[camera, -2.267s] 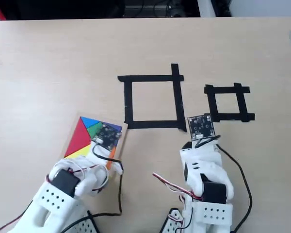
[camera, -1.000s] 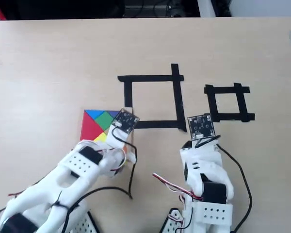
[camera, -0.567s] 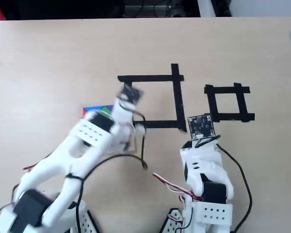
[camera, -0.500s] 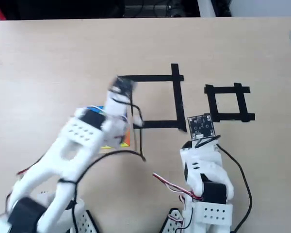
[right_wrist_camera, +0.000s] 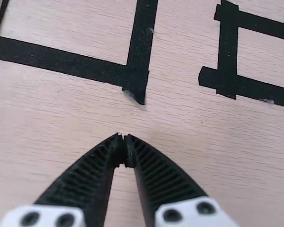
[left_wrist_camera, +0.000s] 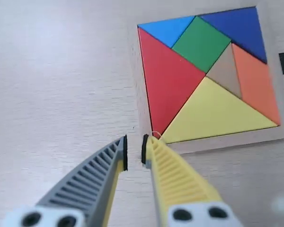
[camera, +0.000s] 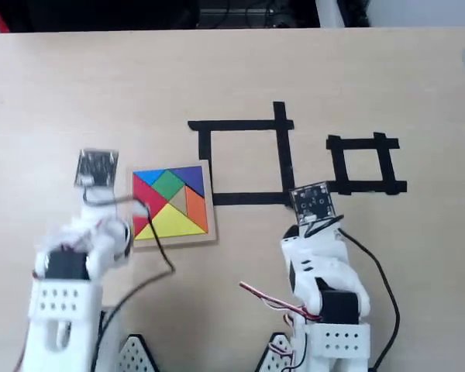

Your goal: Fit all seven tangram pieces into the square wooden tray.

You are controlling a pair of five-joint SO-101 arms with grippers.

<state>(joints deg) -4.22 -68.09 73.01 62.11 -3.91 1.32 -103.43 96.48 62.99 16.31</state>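
Note:
The square wooden tray (camera: 211, 203) lies flat on the table, left of centre. All its coloured tangram pieces sit inside it: red (camera: 145, 200), yellow (camera: 175, 223), green (camera: 168, 184), blue, orange and tan. My left arm (camera: 84, 242) stands just left of the tray. In the left wrist view, my left gripper (left_wrist_camera: 135, 150) hovers beside the tray's rim (left_wrist_camera: 236, 140) near the corner where the red (left_wrist_camera: 173, 87) and yellow (left_wrist_camera: 217, 113) triangles meet; it is slightly open and holds nothing. My right gripper (right_wrist_camera: 123, 138) is shut and empty over bare table, just short of a black tape corner (right_wrist_camera: 137, 78).
A large black tape square (camera: 240, 124) is marked right of the tray, with a smaller tape square (camera: 364, 143) further right. My right arm (camera: 319, 263) stands below the gap between them. The table's far edge runs along the back.
My left arm swung forward over the tray toward the large tape square, then pulled back to the tray's left. The tray now lies uncovered and squared to the table. My right arm barely moved.

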